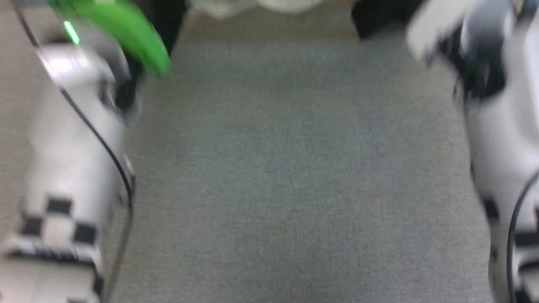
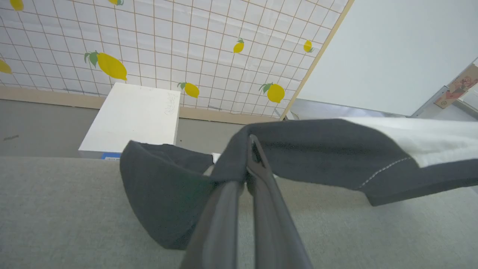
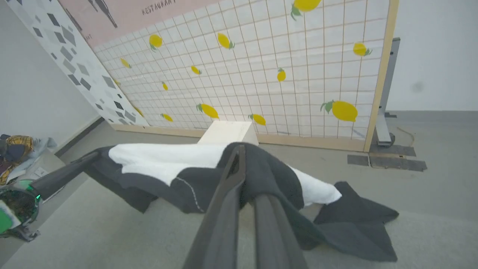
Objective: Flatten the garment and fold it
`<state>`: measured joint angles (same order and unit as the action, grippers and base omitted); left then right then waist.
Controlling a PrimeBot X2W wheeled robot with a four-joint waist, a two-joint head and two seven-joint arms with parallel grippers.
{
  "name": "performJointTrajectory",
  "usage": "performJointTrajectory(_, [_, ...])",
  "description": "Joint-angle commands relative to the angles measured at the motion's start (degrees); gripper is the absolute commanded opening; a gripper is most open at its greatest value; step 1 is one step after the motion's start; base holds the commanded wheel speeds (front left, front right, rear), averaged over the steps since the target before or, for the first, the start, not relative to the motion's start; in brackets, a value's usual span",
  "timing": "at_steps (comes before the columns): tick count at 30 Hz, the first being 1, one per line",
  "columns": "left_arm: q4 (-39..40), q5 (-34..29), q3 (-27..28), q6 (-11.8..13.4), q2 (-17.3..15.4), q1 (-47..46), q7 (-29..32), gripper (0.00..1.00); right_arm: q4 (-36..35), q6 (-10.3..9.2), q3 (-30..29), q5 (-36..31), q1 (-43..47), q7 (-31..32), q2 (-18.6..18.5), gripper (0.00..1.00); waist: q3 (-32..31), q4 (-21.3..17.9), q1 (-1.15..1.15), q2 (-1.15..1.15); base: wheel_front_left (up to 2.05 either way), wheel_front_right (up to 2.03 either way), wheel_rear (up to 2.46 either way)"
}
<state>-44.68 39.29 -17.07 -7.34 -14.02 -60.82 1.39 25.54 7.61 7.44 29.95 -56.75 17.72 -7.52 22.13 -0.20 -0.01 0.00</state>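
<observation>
The garment (image 2: 336, 149) hangs stretched between my two grippers above the grey surface. My left gripper (image 2: 252, 146) is shut on a fold of its black fabric; a black sleeve (image 2: 164, 194) droops to the left and the white panel (image 2: 429, 138) runs off right. In the right wrist view my right gripper (image 3: 239, 154) is shut on black fabric of the garment (image 3: 160, 158), which spans left to the other gripper's fingers (image 3: 63, 173). Another black sleeve (image 3: 354, 224) hangs above the surface. The head view is blurred, with a pale forearm at each side.
A wide grey padded surface (image 1: 286, 168) lies under the arms. A white box (image 2: 134, 116) stands on the floor by the lemon-patterned grid wall (image 3: 280, 67). A heap of other clothes (image 3: 15, 149) lies at the left in the right wrist view.
</observation>
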Motion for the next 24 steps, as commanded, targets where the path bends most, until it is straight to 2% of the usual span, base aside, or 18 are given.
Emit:
performJointTrajectory(1, [0.9,0.91,-0.33,-0.12,-0.34,4.34,-0.75,0.0,-1.96,-0.12,-0.14,1.15,4.77,0.21,-0.74,0.0,-8.77,2.85,0.01,0.0,0.0,0.0,0.0])
performJointTrajectory(4, [3.34,2.91,-1.39,-0.13,0.53,13.87,-0.75,0.0,-7.11,-0.12,-1.03,2.92,16.36,1.14,-1.24,0.0,-12.3,3.63,0.01,0.0,0.0,0.0,0.0])
performJointTrajectory(9, [6.78,5.65,-1.38,1.01,1.73,27.15,-0.26,0.0,-13.25,-0.12,-4.27,4.38,31.5,2.25,0.52,0.0,-16.11,3.79,0.01,0.0,0.0,0.0,0.0])
performJointTrajectory(17, [11.54,8.99,-0.26,6.39,2.15,44.48,1.49,0.0,-17.05,-0.12,-8.96,3.04,49.26,3.64,2.94,0.0,-21.34,4.11,0.01,0.0,0.0,0.0,0.0])
performJointTrajectory(24, [18.03,11.27,0.13,11.16,1.5,54.87,5.88,0.0,-21.74,-0.12,-11.94,0.8,59.61,7.37,3.99,0.0,-23.28,4.36,0.01,0.0,0.0,0.0,0.0])
